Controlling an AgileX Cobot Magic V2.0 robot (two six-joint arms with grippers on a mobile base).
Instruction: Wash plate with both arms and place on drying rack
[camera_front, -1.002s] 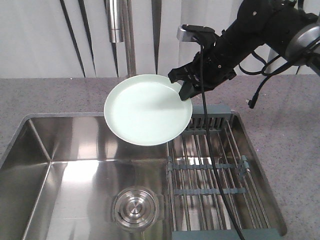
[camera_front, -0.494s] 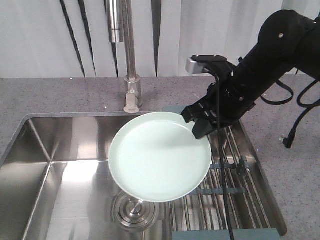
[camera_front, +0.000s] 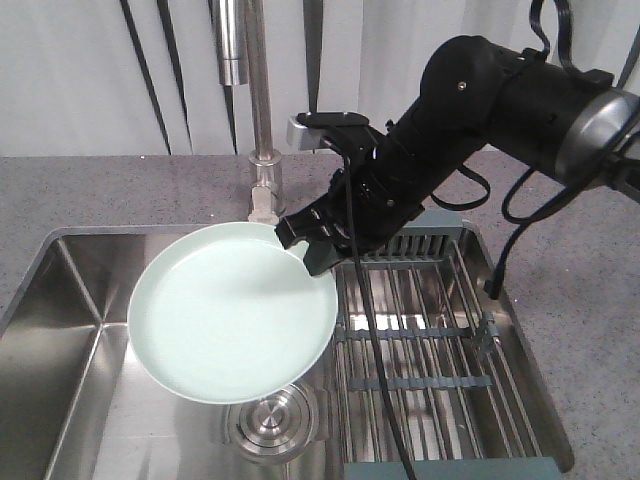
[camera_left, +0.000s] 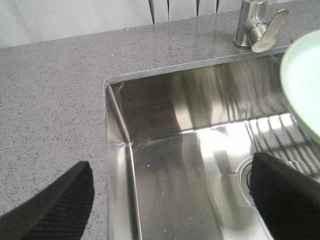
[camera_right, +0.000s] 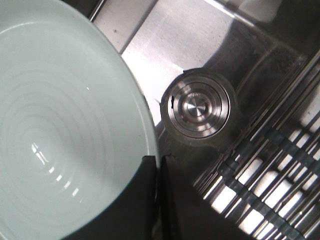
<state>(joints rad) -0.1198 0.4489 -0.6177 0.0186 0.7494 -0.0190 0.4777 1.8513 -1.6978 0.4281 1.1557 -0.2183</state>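
The right fingers (camera_right: 127, 210) pinch the plate (camera_front: 230, 310) rim; only the left wrist view shows the left fingers (camera_left: 55, 210) spread wide.

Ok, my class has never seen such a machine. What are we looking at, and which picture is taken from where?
It is a two-armed robot at a steel sink. The wide picture looks on from the front: the right gripper pinches the rim of a pale green plate over the sink, beside the drying rack. The other two come from cameras on the wrists. The left gripper is open and empty; the right wrist sees the plate and the drain.
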